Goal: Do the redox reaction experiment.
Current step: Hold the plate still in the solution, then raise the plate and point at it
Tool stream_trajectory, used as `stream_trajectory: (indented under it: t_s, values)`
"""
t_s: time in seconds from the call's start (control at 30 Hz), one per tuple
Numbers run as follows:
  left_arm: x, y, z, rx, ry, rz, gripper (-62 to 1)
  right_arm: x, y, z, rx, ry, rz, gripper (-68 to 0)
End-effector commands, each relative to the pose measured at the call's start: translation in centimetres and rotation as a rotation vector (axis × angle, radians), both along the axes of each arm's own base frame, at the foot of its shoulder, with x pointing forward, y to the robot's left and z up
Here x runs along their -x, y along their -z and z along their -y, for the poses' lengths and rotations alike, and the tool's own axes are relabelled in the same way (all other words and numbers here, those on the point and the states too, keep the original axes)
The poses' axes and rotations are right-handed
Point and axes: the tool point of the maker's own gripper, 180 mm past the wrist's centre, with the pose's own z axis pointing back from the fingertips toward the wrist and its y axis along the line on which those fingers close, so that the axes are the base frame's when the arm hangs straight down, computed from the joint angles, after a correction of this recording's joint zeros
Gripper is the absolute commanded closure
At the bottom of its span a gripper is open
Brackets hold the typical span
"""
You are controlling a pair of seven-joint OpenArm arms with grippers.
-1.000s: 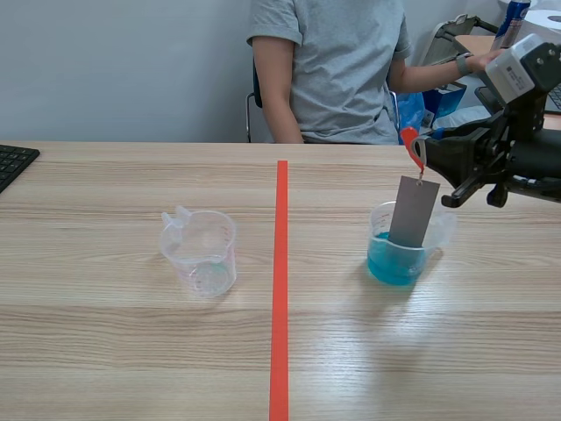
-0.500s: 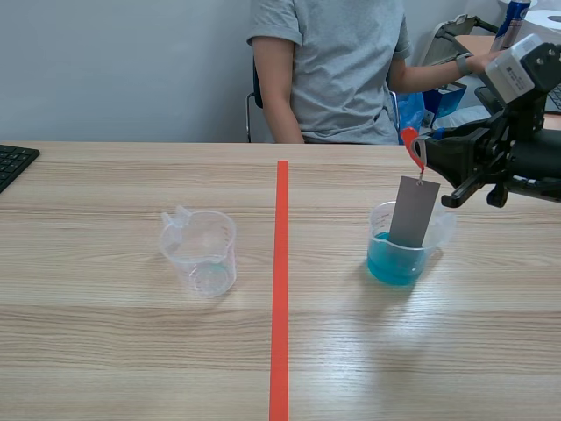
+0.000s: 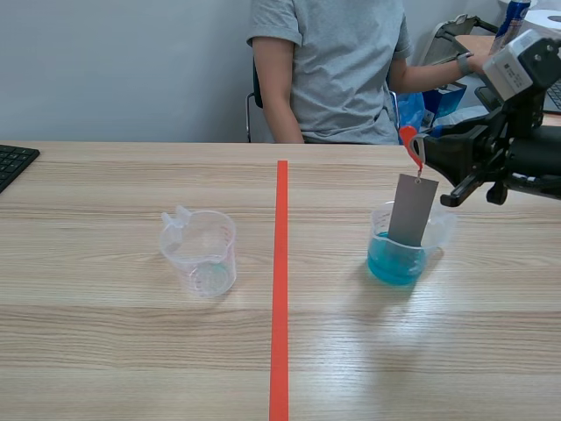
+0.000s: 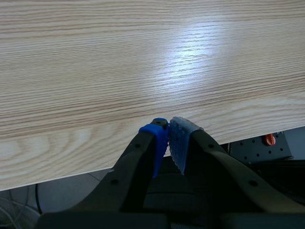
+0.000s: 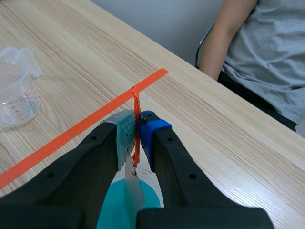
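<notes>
A grey plate is hung by its red tie from the clamped right gripper into a blue-filled beaker; the left gripper is closed, empty.

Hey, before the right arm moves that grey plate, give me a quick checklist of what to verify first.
1. Right tool shut on orange strip: ok.
2. Grey plate hanging from the strip, lower end inside blue beaker: ok.
3. Blue beaker upright: ok.
4. Plate touching the beaker's bottom: cannot tell.
5. Empty beaker upright, apart from the blue one: ok.
6. Left tool shut, holding nothing: ok.
</notes>
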Motion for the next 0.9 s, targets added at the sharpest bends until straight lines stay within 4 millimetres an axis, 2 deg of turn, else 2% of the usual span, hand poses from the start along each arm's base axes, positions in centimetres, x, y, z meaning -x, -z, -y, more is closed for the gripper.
stream_trajectory:
  t_s: [0.0, 0.43, 0.87]
  values:
    - [-0.3, -0.4, -0.2, -0.001, 0.002, 0.014, -5.3, -0.5, -2.8, 0.6, 0.003, -0.002, 0.075, -1.5]
    - [-0.2, -0.3, -0.2, 0.0, 0.002, 0.014, -5.3, 1.1, -6.9, 0.1, 0.025, -0.041, 0.184, -1.5]
    - [-0.2, -0.3, -0.2, 0.0, 0.002, 0.014, -5.3, 1.7, -10.4, -0.5, 0.031, -0.049, 0.25, -1.5]
